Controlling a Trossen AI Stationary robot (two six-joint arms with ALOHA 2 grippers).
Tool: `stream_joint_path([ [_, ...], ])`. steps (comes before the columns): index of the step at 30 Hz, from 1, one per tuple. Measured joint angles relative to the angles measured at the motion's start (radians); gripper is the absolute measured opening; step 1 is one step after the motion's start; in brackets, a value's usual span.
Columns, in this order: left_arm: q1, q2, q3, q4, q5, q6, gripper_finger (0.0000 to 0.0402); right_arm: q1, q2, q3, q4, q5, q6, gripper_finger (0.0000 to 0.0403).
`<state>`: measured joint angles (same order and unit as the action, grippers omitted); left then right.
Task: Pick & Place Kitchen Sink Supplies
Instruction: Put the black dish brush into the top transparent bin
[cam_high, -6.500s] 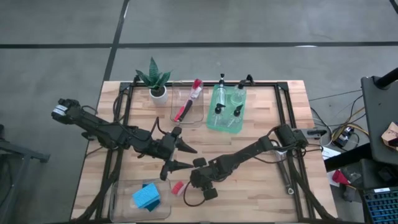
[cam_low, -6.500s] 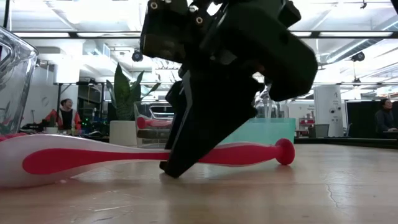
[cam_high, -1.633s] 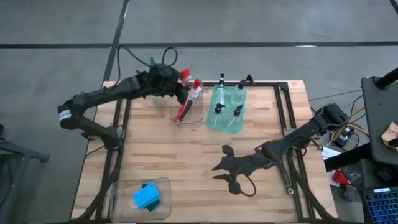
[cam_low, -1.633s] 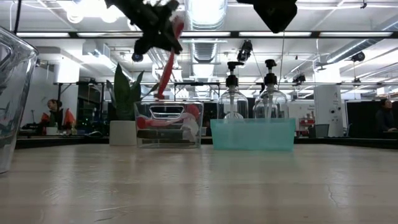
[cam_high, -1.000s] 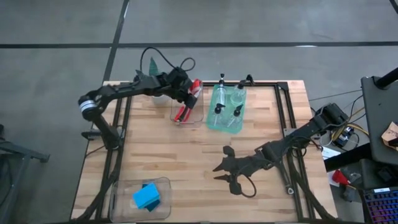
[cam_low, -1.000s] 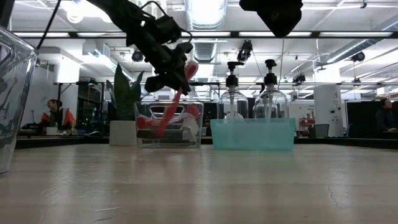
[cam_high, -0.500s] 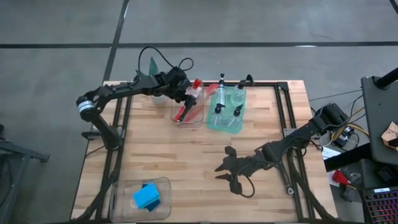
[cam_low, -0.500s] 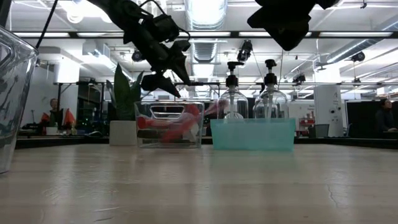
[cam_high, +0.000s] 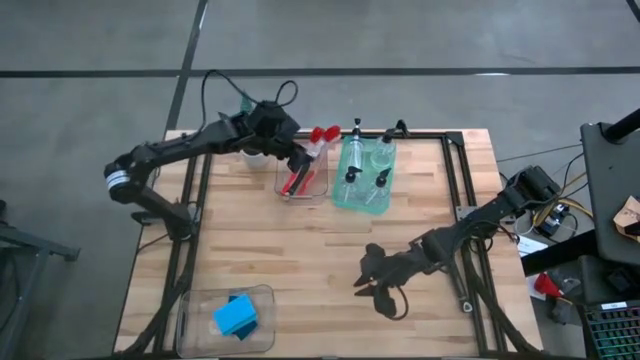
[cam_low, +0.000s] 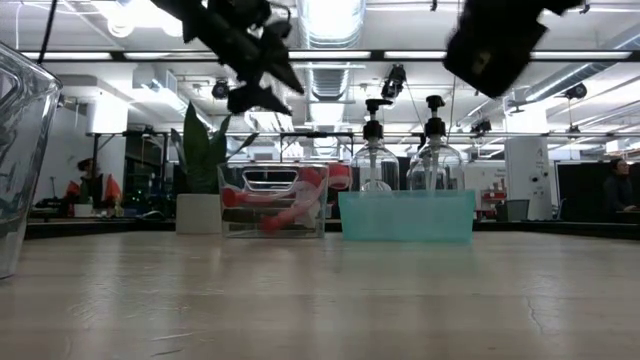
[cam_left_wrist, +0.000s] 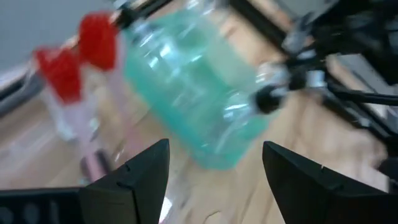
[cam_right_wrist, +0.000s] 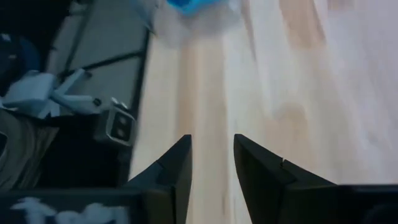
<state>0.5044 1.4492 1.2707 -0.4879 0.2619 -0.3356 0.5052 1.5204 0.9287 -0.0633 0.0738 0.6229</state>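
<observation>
Two red brushes (cam_high: 305, 160) lie in clr bin (cam_high: 302, 187).

Red brushes (cam_low: 290, 205) in clear bin (cam_low: 272, 200)

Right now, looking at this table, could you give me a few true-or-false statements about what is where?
1. Red brushes lie in the clear bin. True.
2. The left gripper is clamped on a brush. False: it is open and holds nothing.
3. The bottles stand in the green bin. True.
4. The blue sponges lie loose on the wood. False: they sit in a clear bin at the near edge.
5. The right gripper holds a bottle. False: it holds nothing, over bare table.
</observation>
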Motion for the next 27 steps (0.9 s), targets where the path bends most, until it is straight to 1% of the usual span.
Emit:
stream_joint_path([
  [5, -0.075, -0.085, -0.04, 0.134, 0.003, 0.039, 0.0248, 0.008, 0.0, 0.0, -0.164, 0.0, 0.177, 0.0106],
  [7, -0.112, -0.118, -0.057, 0.196, 0.002, 0.04, 0.0247, 0.01, 0.0, 0.0, -0.239, -0.032, 0.265, 0.0104],
  [9, -0.156, -0.151, -0.084, 0.274, 0.002, 0.041, 0.0246, 0.01, 0.001, 0.0, -0.307, -0.06, 0.359, 0.0104],
  [13, -0.253, -0.211, -0.168, 0.45, 0.003, 0.063, 0.0246, 0.013, 0.001, 0.0, -0.467, -0.071, 0.538, 0.0104],
  [17, -0.348, -0.263, -0.274, 0.697, 0.003, 0.091, 0.0246, 0.014, 0.001, 0.001, -0.641, -0.07, 0.695, 0.0095],
  [20, -0.418, -0.286, -0.356, 0.894, 0.003, 0.109, 0.0246, 0.012, 0.001, 0.013, -0.802, -0.071, 0.798, 0.008],
  [22, -0.461, -0.289, -0.407, 1.006, 0.003, 0.128, 0.0246, 0.012, 0.001, 0.02, -0.879, -0.072, 0.853, 0.0068],
  [24, -0.496, -0.289, -0.458, 1.111, 0.004, 0.157, 0.0246, 0.012, 0.001, 0.032, -0.937, -0.072, 0.875, 0.0057],
  [27, -0.537, -0.277, -0.519, 1.264, 0.001, 0.182, 0.0246, 0.024, 0.001, 0.038, -0.954, -0.072, 0.869, 0.0045],
])
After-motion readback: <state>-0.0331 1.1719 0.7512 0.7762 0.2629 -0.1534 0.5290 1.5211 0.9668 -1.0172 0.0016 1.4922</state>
